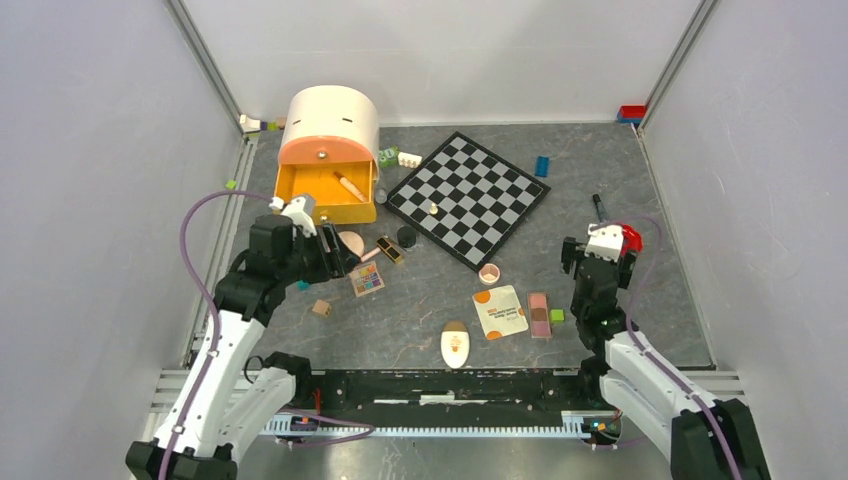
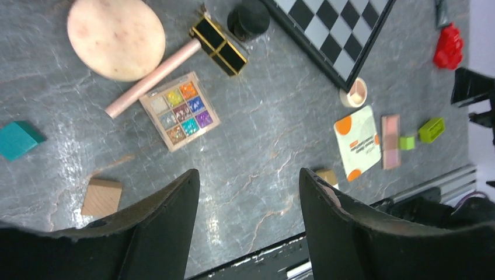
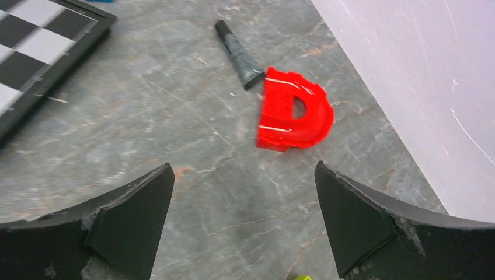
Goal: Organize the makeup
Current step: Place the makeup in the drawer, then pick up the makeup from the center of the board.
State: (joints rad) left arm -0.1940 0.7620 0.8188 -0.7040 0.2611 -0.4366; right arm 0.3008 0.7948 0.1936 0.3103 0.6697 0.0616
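Note:
The round peach compact (image 1: 351,242), a pink-handled brush (image 2: 152,79) and the multicolour eyeshadow palette (image 1: 366,279) lie just beyond my left gripper (image 1: 338,262), which hovers open and empty (image 2: 248,172). The white-orange sachet (image 1: 499,311), blush palette (image 1: 539,314) and cream oval (image 1: 455,344) lie at the front centre. The black pencil (image 1: 598,207) lies ahead of my right gripper (image 1: 598,255), which is open and empty above bare table (image 3: 243,165). Another brush (image 1: 349,186) lies in the orange drawer (image 1: 325,195).
The chessboard (image 1: 468,195) fills the middle back. A small pink pot (image 1: 489,273) and a black cap (image 1: 406,236) sit by its near edge. A red brick (image 3: 293,109) lies next to the pencil (image 3: 238,53). Toy cubes (image 2: 101,197) are scattered around.

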